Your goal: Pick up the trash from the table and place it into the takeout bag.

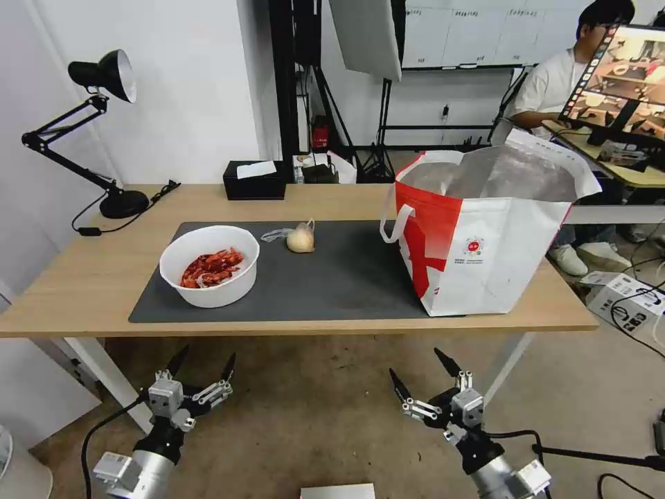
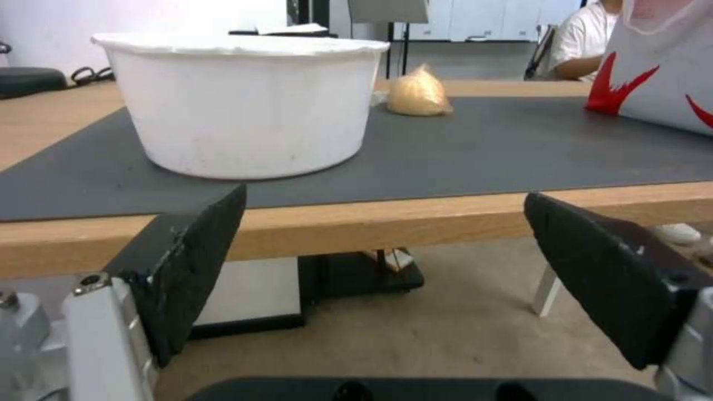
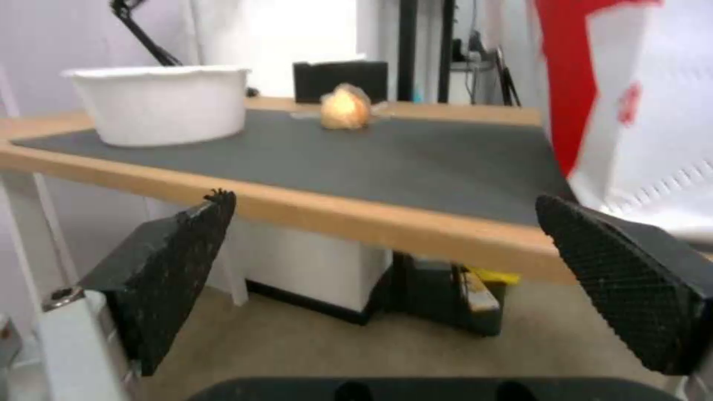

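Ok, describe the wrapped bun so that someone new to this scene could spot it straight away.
Start at the dark grey mat on the light-wood table. Near the mat's far edge, between the white bowl and the takeout bag, lies the bun. It is the small beige lump in crinkled clear plastic.

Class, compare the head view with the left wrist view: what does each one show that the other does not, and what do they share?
Head view alone: the red crayfish shells inside the bowl, the takeout bag's foil-lined open top, the desk lamp, and the right hand, open below the table edge. Left wrist view alone: the bowl's outer wall from the side and the left hand's fingers close up. Both: bowl, wrapped bun, grey mat, bag, open left hand.
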Robot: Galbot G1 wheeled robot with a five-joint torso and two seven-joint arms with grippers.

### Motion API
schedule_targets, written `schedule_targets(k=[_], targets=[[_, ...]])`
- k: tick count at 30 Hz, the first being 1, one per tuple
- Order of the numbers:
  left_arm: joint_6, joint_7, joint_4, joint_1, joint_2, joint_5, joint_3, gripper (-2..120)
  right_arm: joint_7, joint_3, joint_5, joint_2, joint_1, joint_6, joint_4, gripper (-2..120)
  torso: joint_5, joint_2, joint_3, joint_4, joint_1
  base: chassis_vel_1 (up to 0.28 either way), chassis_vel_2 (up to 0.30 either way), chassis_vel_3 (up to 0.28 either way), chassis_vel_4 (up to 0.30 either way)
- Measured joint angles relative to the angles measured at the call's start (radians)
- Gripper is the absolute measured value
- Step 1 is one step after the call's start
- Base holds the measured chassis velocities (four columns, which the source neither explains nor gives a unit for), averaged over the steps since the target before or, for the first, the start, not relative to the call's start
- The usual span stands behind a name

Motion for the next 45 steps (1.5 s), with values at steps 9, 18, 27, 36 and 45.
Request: schedule_targets(k=[9, 18, 27, 36, 45], targets=[[-0.001, 0.000, -0.008, 0.002, 0.004, -0.002, -0.005, 100, 0.077, -0.153, 0.066, -0.104, 0.295, -0.168, 0.070, 100, 0.0003, 0.000, 0.000, 0.0001, 0.000, 0.000, 0.000, 0.000, 0.000], [0.001, -0.001, -0.010, 0.006, 0.002, -0.002, -0.013, 100, 0.179, -0.430, 0.248, -0.155, 0.781, -0.308, -0.041, 100, -0.0001, 0.000, 0.000, 0.0004, 0.000, 0.000, 0.000, 0.000, 0.000], [0.007, -0.003, -0.007, 0.012, -0.011, 0.010, -0.017, 100, 0.239, -0.640, 0.335, -0.001, 1.134, -0.410, -0.263, 100, -0.0002, 0.000, 0.000, 0.0003, 0.000, 0.000, 0.000, 0.000, 0.000], [0.008, -0.003, -0.010, 0.018, -0.014, 0.007, -0.034, 100, 0.351, -0.784, 0.337, 0.244, 1.372, -0.497, -0.581, 100, -0.0001, 0.000, 0.000, 0.0004, 0.000, 0.000, 0.000, 0.000, 0.000], [0.008, -0.003, -0.013, 0.021, -0.021, 0.008, -0.036, 100, 0.375, -0.800, 0.376, 0.461, 1.512, -0.585, -0.927, 100, -0.0003, 0.000, 0.000, 0.0002, 0.000, 0.000, 0.000, 0.000, 0.000]])
